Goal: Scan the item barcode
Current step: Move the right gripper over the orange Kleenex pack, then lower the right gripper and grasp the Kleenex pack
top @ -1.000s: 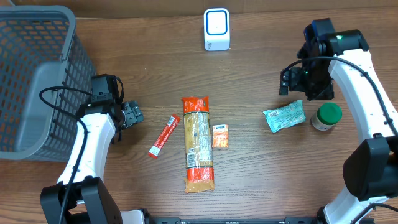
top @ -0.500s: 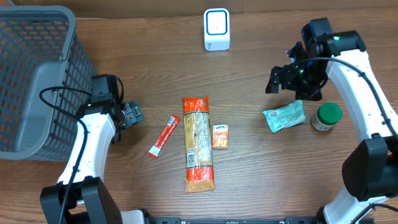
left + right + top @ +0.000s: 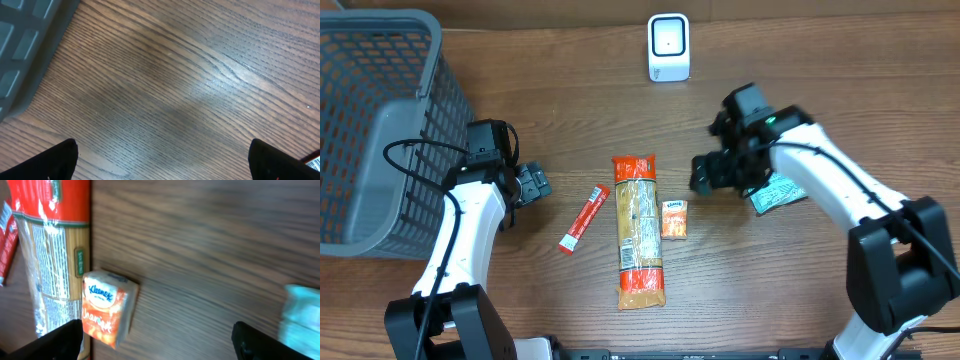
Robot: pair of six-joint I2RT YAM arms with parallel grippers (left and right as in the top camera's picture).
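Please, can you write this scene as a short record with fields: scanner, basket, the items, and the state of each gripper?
scanner: white box-shaped scanner with blue ring, far edge of table
basket: grey plastic mesh basket
centre items: long red-and-orange pasta packet; small orange tissue pack close beside it; thin red stick sachet on its basket side
other item: teal crinkled packet, partly under right arm
left gripper: open, empty, beside basket
right gripper: open, empty, between tissue pack and teal packet
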